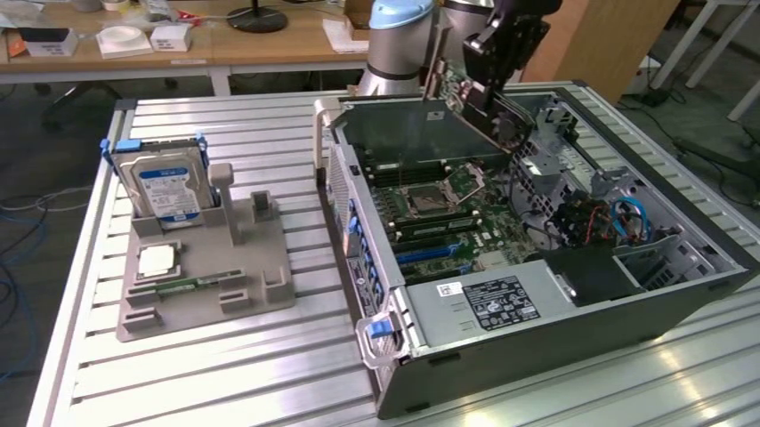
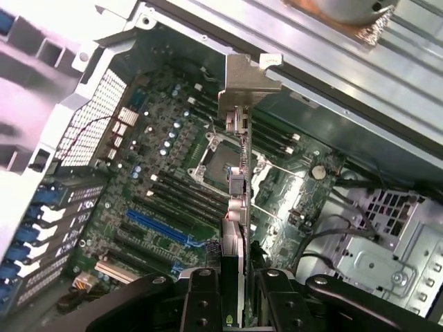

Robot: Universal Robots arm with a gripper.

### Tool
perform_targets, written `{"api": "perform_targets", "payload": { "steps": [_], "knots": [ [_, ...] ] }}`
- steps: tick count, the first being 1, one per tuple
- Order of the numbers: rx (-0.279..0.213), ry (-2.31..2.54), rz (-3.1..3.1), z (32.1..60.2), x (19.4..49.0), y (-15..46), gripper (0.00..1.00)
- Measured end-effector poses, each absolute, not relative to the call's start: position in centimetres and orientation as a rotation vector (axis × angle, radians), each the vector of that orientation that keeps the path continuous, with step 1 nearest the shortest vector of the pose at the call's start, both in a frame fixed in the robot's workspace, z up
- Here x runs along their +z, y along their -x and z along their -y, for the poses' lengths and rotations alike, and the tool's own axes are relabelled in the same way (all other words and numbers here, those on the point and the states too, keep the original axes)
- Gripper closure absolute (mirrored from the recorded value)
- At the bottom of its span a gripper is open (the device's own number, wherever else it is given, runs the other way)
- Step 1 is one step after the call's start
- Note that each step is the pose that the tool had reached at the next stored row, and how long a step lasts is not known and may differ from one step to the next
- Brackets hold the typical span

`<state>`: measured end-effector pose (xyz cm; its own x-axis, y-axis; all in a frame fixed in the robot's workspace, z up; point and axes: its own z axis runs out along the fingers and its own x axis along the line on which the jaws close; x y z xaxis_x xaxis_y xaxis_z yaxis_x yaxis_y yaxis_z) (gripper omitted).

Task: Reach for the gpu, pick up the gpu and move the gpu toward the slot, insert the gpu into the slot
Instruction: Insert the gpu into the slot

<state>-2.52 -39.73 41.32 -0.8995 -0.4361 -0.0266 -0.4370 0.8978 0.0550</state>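
A wooden desk [image 1: 273,43] is seen behind a slatted metal table [image 1: 238,374]; cables [image 1: 21,218] are strewn across the floor [image 1: 53,156].

We see a bare, dull metal bracket [image 2: 247,81] on the gpu [image 2: 237,187] held between matt black fingers [image 2: 201,304]. The table [image 1: 238,374] is ribbed, shiny metal, and the stand [image 1: 255,289] on it looks like matt grey plastic.

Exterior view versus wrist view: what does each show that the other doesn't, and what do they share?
Exterior view: the hard drive upright in a grey holder on the slatted table, beside the open case. Wrist view: the gpu edge-on, its metal bracket away from the hand. Both: the hand clamped on the gpu above the motherboard, with its blue slot empty.
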Motion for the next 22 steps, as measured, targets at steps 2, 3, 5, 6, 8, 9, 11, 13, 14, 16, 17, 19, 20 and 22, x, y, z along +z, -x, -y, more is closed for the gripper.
{"api": "perform_targets", "payload": {
  "steps": [2, 3, 5, 6, 8, 9, 11, 13, 14, 16, 17, 19, 20, 22],
  "knots": [
    [0.093, 0.748, -3.036, 39.7, 41.2, 2.5, 0.74],
    [0.093, 0.772, -3.03, 39.7, 41.1, 2.5, 0.74],
    [0.093, 0.821, -3.016, 39.7, 41.0, 2.5, 0.74],
    [0.093, 0.843, -3.01, 39.7, 40.9, 2.5, 0.74],
    [0.092, 0.889, -2.995, 39.7, 40.8, 2.5, 0.74],
    [0.091, 0.913, -2.987, 39.7, 40.7, 2.5, 0.74],
    [0.091, 0.959, -2.971, 39.7, 40.5, 2.5, 0.74],
    [0.09, 1.006, -2.954, 39.7, 40.4, 2.5, 0.74],
    [0.09, 1.028, -2.946, 39.8, 40.3, 2.5, 0.74],
    [0.089, 1.073, -2.928, 39.8, 40.1, 2.5, 0.74],
    [0.088, 1.095, -2.919, 39.8, 40.0, 2.5, 0.74],
    [0.088, 1.141, -2.9, 39.8, 39.9, 2.5, 0.74],
    [0.087, 1.163, -2.891, 39.8, 39.8, 2.5, 0.74],
    [0.086, 1.205, -2.872, 39.8, 39.7, 2.5, 0.74]
  ]
}}
